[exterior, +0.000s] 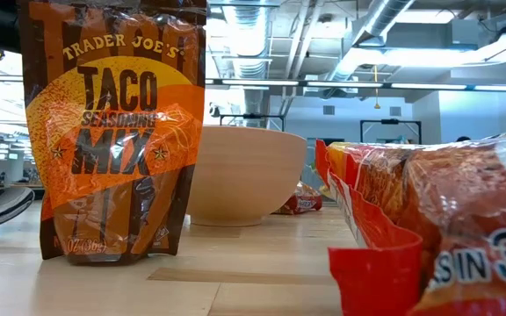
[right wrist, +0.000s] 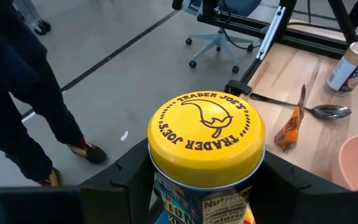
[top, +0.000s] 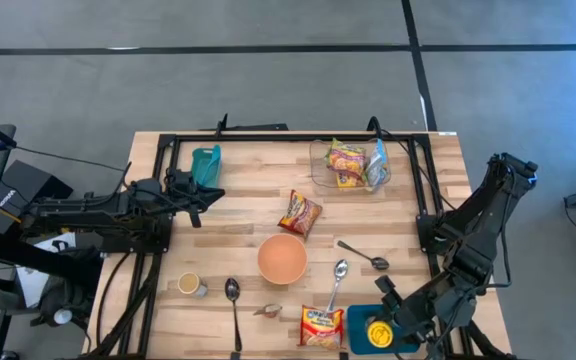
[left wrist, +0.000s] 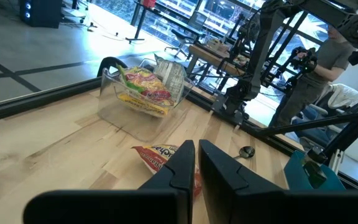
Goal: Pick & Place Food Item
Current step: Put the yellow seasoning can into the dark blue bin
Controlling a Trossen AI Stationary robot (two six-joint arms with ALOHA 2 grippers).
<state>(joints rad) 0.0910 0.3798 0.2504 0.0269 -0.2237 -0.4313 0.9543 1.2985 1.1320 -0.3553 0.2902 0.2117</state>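
Observation:
My right gripper (top: pixel 383 322) is shut on a can with a yellow lid (right wrist: pixel 206 129) and a blue label, at the table's near right corner, over a blue object (top: pixel 360 330). A clear container (top: pixel 348 165) holding several packets stands at the far right. A red snack packet (top: pixel 300 212) lies flat mid-table. My left gripper (left wrist: pixel 196 162) waits shut at the table's left side, level, pointing toward the packet and touching nothing. My right gripper pinches the can's side wall just below the yellow lid (right wrist: pixel 166 180) between its two fingers (right wrist: pixel 126 177), one on each side. The fingers come slanting down from the table's far right. The can stands upright, lid up; its bottom is hidden.
A pink bowl (top: pixel 282 258) sits mid-table, with spoons (top: pixel 338 278) beside it. A noodle packet (top: pixel 321 326) and a standing taco mix pouch (exterior: pixel 112 132) are at the near edge. A small jar (top: pixel 190 284) and a teal bin (top: pixel 206 163) stand on the left.

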